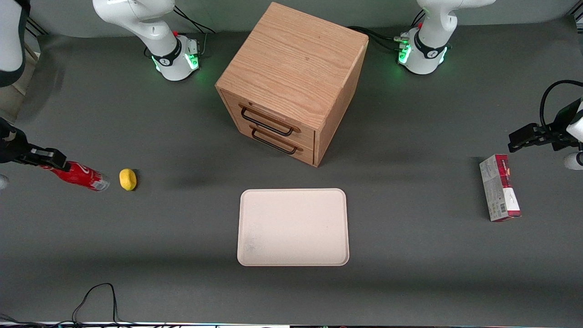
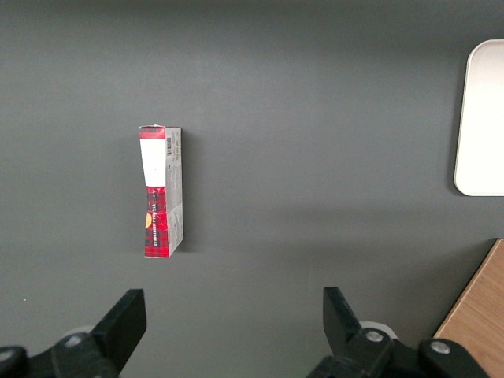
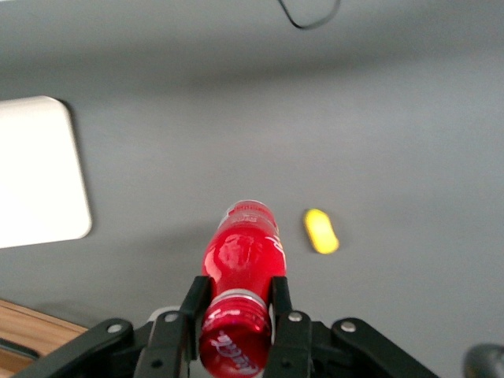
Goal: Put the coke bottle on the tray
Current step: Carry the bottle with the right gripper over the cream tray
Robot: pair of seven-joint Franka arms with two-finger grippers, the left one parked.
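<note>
The coke bottle (image 1: 82,175) is a slim glossy red bottle, tilted with its silvery base toward the tray and its cap end in my right gripper (image 1: 51,160). The gripper is at the working arm's end of the table and is shut on the bottle's neck. In the right wrist view the fingers (image 3: 196,298) press both sides of the bottle (image 3: 244,256) just under the red cap. The pale beige tray (image 1: 293,227) lies flat near the table's middle, nearer the front camera than the wooden cabinet. Its corner shows in the right wrist view (image 3: 39,181).
A small yellow object (image 1: 128,179) lies on the table just beside the bottle's base, between bottle and tray. A wooden two-drawer cabinet (image 1: 291,82) stands farther from the camera than the tray. A red-and-grey carton (image 1: 499,187) lies toward the parked arm's end.
</note>
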